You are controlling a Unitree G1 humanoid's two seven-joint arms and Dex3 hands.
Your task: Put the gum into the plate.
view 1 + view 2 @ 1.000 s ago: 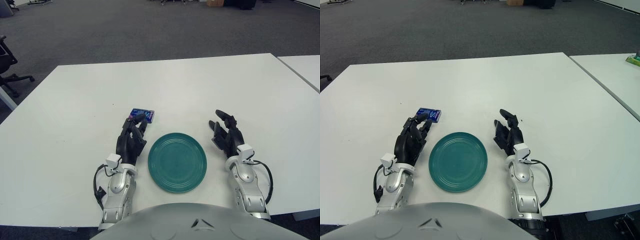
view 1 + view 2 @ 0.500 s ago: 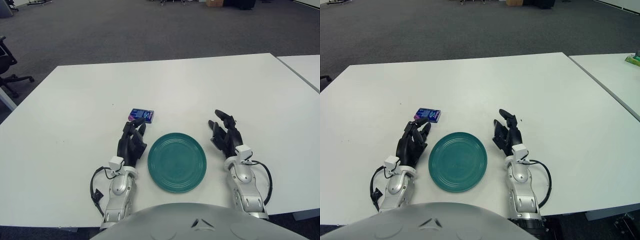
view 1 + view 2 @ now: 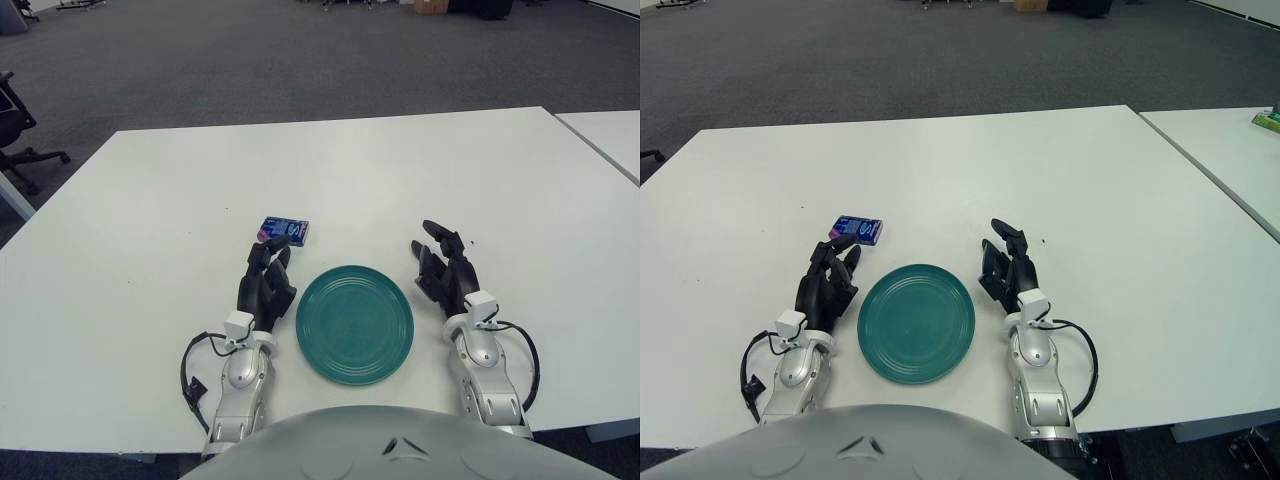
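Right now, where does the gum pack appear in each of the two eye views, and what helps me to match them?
Left eye view: the gum pack lies left of centre, just beyond the left hand.
Right eye view: the gum pack shows further left, again just beyond that hand.
Shared landmark: the green plate, nearer the robot and to the pack's right in both views.

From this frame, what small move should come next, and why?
Probably the left hand should reach forward and close its fingers on the gum. The pack lies flat on the table just beyond the fingertips, ungrasped, and the plate holds nothing. The right hand shows beside the plate's right.
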